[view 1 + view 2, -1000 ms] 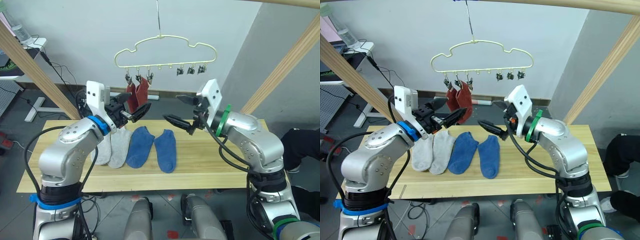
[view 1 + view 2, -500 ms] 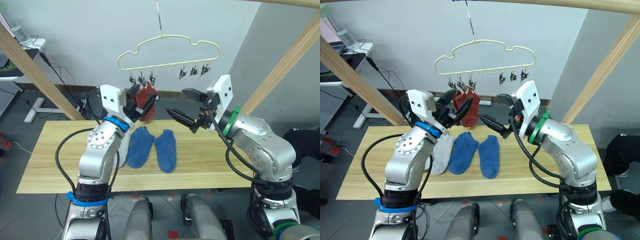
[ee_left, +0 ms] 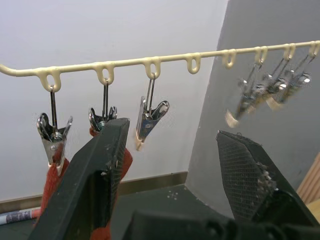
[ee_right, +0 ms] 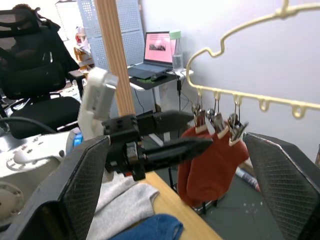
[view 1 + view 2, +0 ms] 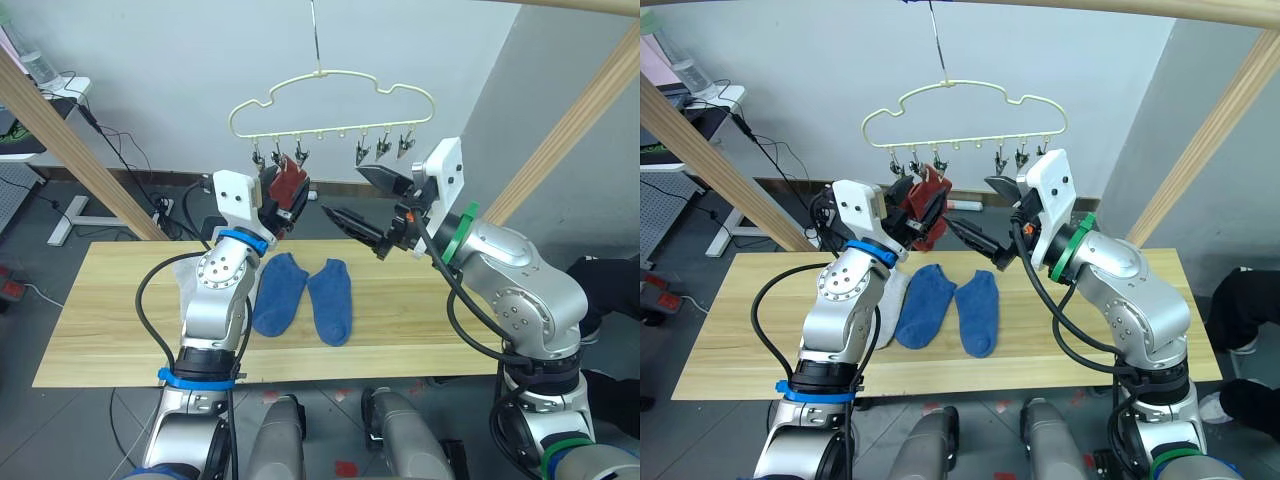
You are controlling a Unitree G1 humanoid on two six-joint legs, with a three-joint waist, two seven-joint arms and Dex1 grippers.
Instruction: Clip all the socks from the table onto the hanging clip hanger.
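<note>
My left tool [image 5: 287, 203] hangs spread and empty beside the rust-red socks [image 5: 285, 182] on the clip hanger [image 5: 330, 103]; right tool [image 5: 368, 208] spread too. One nudge could swing the hanger, while blue socks [image 5: 308, 295] wait on the tabletop [image 5: 420, 320].

The clip hanger [image 5: 965, 118] hangs over the back edge of the table [image 5: 750, 330], with two rust-red socks [image 5: 927, 203] clipped up at its left end and the left gripper [image 5: 923, 212] raised right in front of them, fingers parted. The right gripper [image 5: 985, 222] is up too, jaws spread wide, just to the right of those socks and under the clips [image 5: 1018, 160] at the right end. Down on the table, two blue socks [image 5: 950, 306] lie side by side, with a bit of grey sock [image 5: 889, 300] peeking out behind the left arm.
</note>
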